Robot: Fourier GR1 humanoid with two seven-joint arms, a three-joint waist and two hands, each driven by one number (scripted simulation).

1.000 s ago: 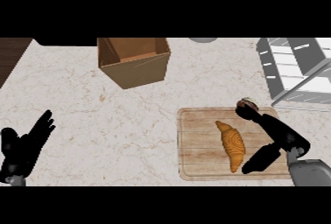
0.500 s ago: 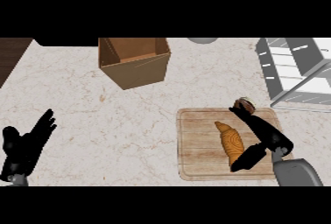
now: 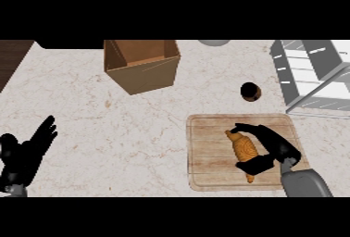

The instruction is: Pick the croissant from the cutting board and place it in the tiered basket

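Since half a second ago the right hand [image 3: 270, 144] has closed in, fingers and thumb now curled round the croissant [image 3: 245, 150] on the cutting board [image 3: 205, 152] by the worktop's near right edge. Grasping is the step in hand; next comes a lift and carry to the tiered basket [image 3: 311, 74] at the far right corner. Left hand [image 3: 27, 155] rests spread at the near left edge.

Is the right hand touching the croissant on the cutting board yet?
Touching. The head view shows the right hand curled round the croissant, fingers at its far tip and thumb across its near end, on the cutting board.
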